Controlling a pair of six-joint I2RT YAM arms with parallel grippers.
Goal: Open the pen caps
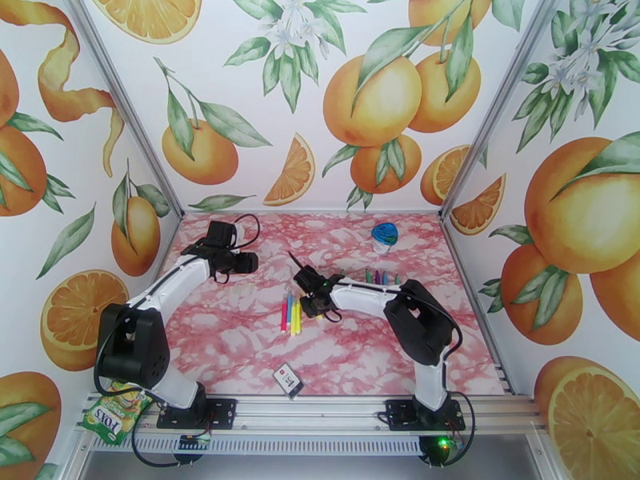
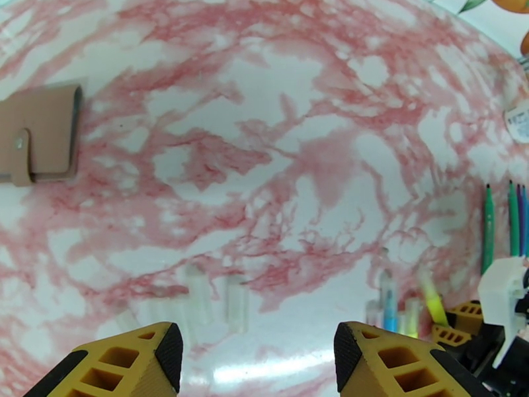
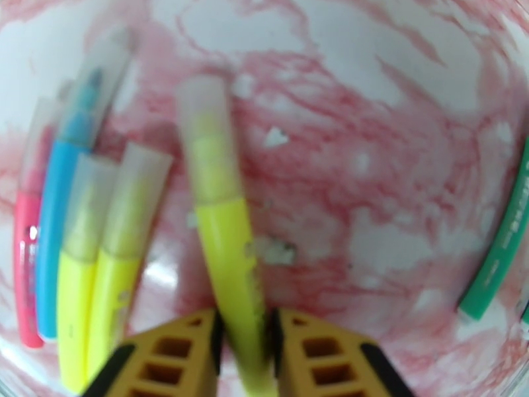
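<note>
We take the tub (image 1: 385,234), with its blue lid, as our mark on the desk (image 1: 240,346). Nearer the arms than the tub, and off to its left, lies a bunch of pens: a pink pen (image 3: 26,272), a blue pen (image 3: 63,193) and a yellow pair (image 3: 76,279) side by side. The right claw (image 3: 244,325) is at that bunch, its fingers pressed on either side of a third yellow pen (image 3: 221,246), gripping the barrel. The caps (image 3: 202,107) are pale and see-through, and every pen in the bunch has its cap on. Just on the near side of the tub we see a row of thinner pens (image 1: 376,276), green and purple among them; whether these are capped we cannot tell. Well to the left of the tub, the left claw (image 2: 258,349) hangs over some loose see-through caps, its fingers wide apart with nothing between them. A brown wallet (image 2: 40,133) lies flat, well apart from the tub.
</note>
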